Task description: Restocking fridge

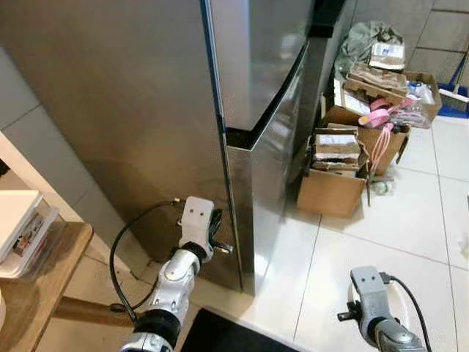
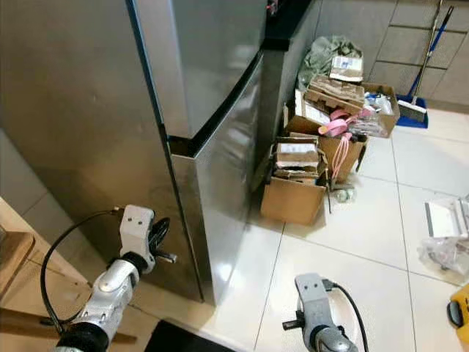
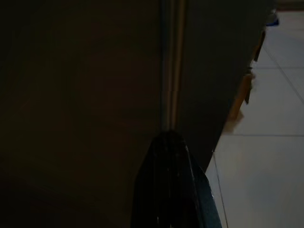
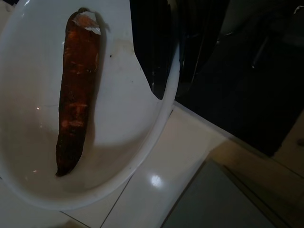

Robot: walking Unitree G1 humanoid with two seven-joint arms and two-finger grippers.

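One carrot (image 4: 76, 90) lies in the white bowl (image 4: 142, 142) my right end effector (image 4: 159, 57) grips, while my left end effector (image 1: 215, 236), seemingly pinched narrow, touches the fridge (image 1: 146, 110) door edge.

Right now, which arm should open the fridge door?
Left. The left gripper is already at the corner edge of the closed fridge, fingers together. The right gripper is low over the floor, holding a white bowl with a carrot.

Two silver arms noted, each wrist capped by a pale grey camera block. Black cables looped from left arm (image 1: 170, 290) and right arm (image 1: 381, 323). Black fingers.
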